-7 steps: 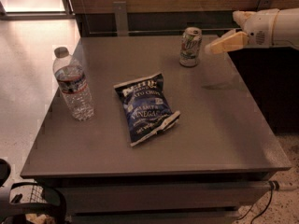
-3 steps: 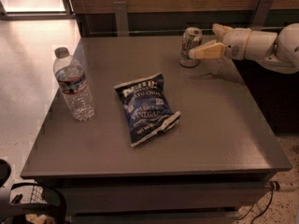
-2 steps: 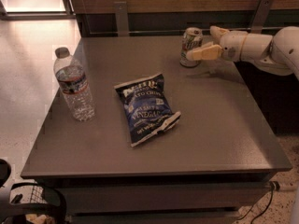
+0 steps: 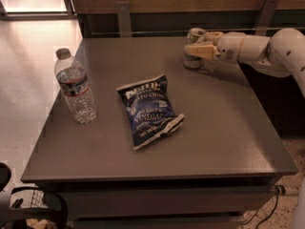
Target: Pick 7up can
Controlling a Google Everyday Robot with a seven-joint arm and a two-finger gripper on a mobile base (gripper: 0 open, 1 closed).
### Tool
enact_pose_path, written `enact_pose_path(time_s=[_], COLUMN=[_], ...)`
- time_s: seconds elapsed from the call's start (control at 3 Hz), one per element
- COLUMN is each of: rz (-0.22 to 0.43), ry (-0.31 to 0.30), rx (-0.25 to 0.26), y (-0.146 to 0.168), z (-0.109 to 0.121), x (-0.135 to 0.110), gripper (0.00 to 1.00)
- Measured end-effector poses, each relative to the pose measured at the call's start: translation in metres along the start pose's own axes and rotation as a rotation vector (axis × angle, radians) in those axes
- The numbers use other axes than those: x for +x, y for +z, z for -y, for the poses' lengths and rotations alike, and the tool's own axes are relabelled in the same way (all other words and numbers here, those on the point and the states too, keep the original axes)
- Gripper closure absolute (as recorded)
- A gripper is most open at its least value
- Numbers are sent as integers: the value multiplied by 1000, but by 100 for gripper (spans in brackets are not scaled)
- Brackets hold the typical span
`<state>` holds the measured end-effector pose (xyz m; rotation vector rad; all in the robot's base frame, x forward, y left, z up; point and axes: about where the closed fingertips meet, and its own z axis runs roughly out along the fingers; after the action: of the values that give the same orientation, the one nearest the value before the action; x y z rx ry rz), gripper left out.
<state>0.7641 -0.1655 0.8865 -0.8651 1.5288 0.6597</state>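
Your 7up can [image 4: 192, 60] stands upright at the far right of the desk [image 4: 224, 128], close to the far edge. You only get part of it. The silver top shows above the end effector [image 4: 196, 42] and a pale lower band shows below it, but the middle of the can is covered. Its lettering is too blurred to read, and only a faint greenish tint shows on the side.

The end effector reaches in from the right at the can's height. You can see its two tan fingers [image 4: 200, 51] spread apart. The near one crosses the front of the can and the far one sits by the can's upper right side, so the can lies between them. You cannot tell whether either finger is pressing on the metal. The far finger's tip is lost behind the can.

The white arm [image 4: 267, 49] runs off the right edge, so you see neither its base nor where it is mounted.

Near the middle of the desk a dark blue chip bag [image 4: 150, 111] lies flat, well apart from the can. Most of its white print is hard to make out. At the left side a clear water bottle [image 4: 76, 87] stands upright, taller than the can. In the near left corner a dark rounded object [image 4: 28, 209] is cut off and cannot be identified.
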Motion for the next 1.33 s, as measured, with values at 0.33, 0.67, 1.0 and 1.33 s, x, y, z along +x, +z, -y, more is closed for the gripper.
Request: enact_pose_path(time_s=[0.33, 0.67, 1.0, 1.33], rz=[1, 1, 1, 3], ry=[1, 2, 2, 3], rx=[-7, -11, -14, -17], y=[4, 7, 9, 10], z=[-2, -4, -5, -5], x=[0, 0, 0, 0], gripper=[72, 95, 100, 100])
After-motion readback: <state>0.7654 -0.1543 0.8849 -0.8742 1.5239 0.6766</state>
